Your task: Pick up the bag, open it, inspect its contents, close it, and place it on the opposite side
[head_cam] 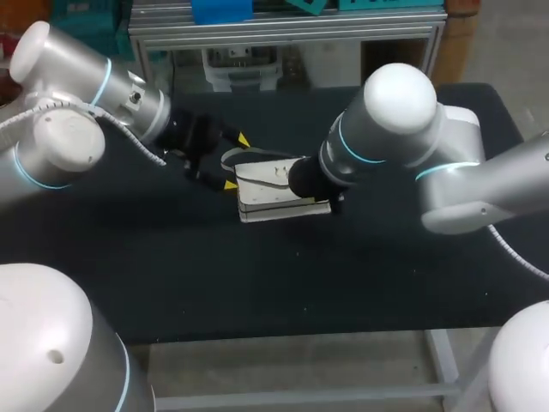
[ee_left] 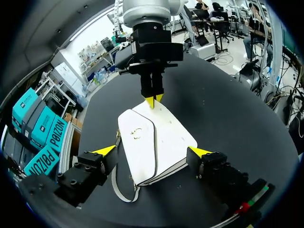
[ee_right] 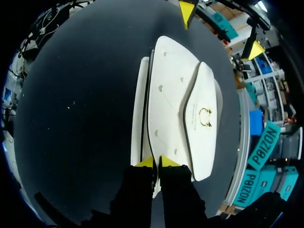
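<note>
Head view: dark bench (head_cam: 257, 283) has open surface on every side of the white bag (head_cam: 274, 193), which lies flat near the middle, somewhat toward the far edge, well clear of all edges. Bag is flat with a shut flap (ee_right: 204, 152), small gold clasp (ee_right: 205, 116) and a pale strap (ee_left: 116, 190) looped out at the left hand's end. Left hand (head_cam: 236, 161) is spread wide with the strap end between its fingers, while right hand (ee_right: 156, 163) is clenched on the bag's opposite edge, its arm covering that end from above.
</note>
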`<state>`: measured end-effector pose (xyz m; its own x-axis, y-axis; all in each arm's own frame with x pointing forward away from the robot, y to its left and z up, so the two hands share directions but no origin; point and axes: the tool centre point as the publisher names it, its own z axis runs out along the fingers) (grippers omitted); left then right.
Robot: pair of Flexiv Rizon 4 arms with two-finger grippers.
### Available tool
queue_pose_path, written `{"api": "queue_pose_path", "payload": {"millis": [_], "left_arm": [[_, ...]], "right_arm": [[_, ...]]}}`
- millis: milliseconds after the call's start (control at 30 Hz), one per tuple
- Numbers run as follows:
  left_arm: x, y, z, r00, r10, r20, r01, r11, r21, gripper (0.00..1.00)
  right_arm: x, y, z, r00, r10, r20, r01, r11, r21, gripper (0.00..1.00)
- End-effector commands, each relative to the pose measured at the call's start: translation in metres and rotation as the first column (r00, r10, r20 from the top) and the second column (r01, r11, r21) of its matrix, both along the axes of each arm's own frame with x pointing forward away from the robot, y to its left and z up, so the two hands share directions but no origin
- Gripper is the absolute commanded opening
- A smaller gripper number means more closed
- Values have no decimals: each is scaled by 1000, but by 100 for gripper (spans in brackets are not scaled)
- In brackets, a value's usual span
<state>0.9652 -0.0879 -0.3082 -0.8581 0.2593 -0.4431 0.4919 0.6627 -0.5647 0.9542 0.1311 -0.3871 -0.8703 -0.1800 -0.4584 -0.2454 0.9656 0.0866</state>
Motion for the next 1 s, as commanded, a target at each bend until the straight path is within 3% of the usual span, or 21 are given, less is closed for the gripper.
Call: {"api": "queue_pose_path", "payload": {"millis": [33, 333, 433, 567, 667, 1000], "left_arm": [[2, -2, -3, 1000, -9, -17, 8, 1000, -24, 100], [2, -2, -3, 1000, -9, -17, 8, 1000, -24, 100], [1, -6, -10, 996, -69, 59, 71, 997, -40, 99], [3, -14, -17, 979, -123, 161, 132, 990, -47, 62], [4, -19, -22, 970, -152, 187, 161, 986, -35, 46], [1, -30, -40, 941, -212, 263, 218, 976, 9, 42]], "right_arm": [[-6, 5, -7, 999, -27, 28, 27, 1000, -8, 0], [-6, 5, -7, 999, -27, 28, 27, 1000, -8, 0], [-6, 5, -7, 999, -27, 28, 27, 1000, -8, 0], [-6, 5, -7, 999, -27, 28, 27, 1000, -8, 0], [-6, 5, -7, 999, -27, 28, 27, 1000, -8, 0], [-6, 5, -7, 999, -27, 28, 27, 1000, -8, 0]]}}
